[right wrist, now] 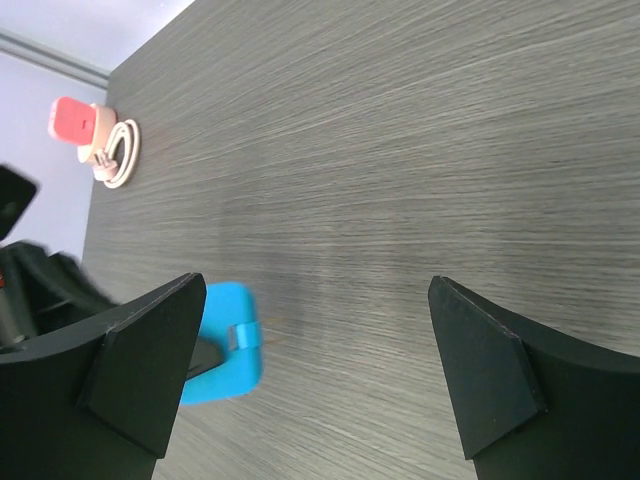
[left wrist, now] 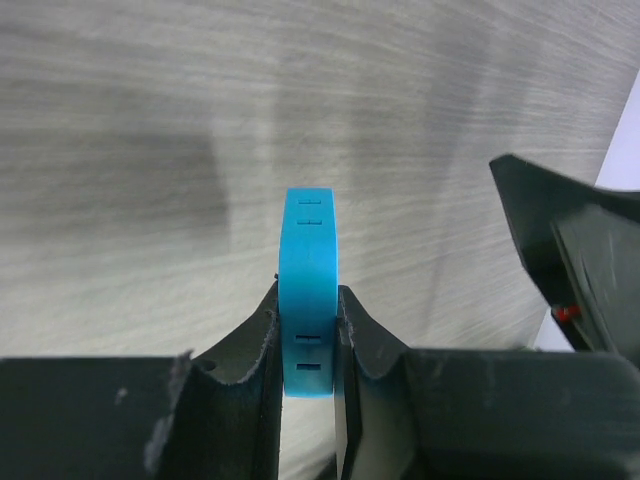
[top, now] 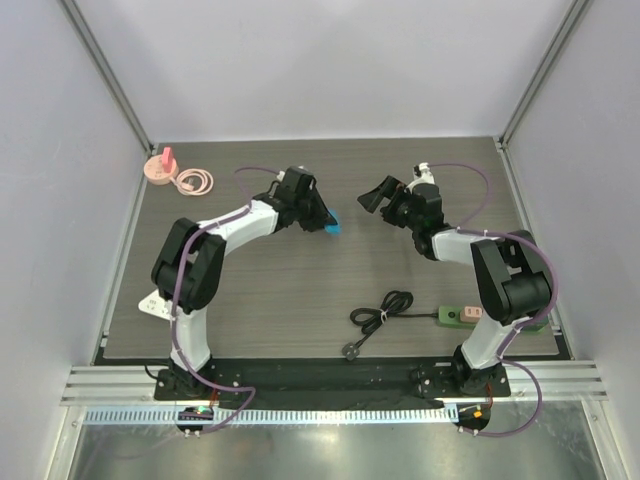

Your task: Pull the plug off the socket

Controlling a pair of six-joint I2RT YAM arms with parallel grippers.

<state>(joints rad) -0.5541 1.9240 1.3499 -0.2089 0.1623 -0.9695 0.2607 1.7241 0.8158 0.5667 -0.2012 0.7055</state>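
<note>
The dark green power strip [top: 447,317] lies at the near right of the table, mostly hidden behind my right arm. A peach-coloured plug [top: 472,313] sits on it. Its black cord [top: 388,306] coils to the left and ends in a black plug [top: 352,350] lying on the table. My left gripper [top: 324,221] is over the table's middle, far from the strip. It is shut on a flat blue slotted block [left wrist: 308,262], which also shows in the right wrist view [right wrist: 228,345]. My right gripper [top: 373,196] [right wrist: 315,335] is open and empty, facing the blue block.
A pink charger [top: 159,166] with a coiled white cable [top: 195,181] lies at the far left corner; it also shows in the right wrist view [right wrist: 80,122]. A white flat piece [top: 152,305] lies at the table's left edge. Grey walls enclose three sides.
</note>
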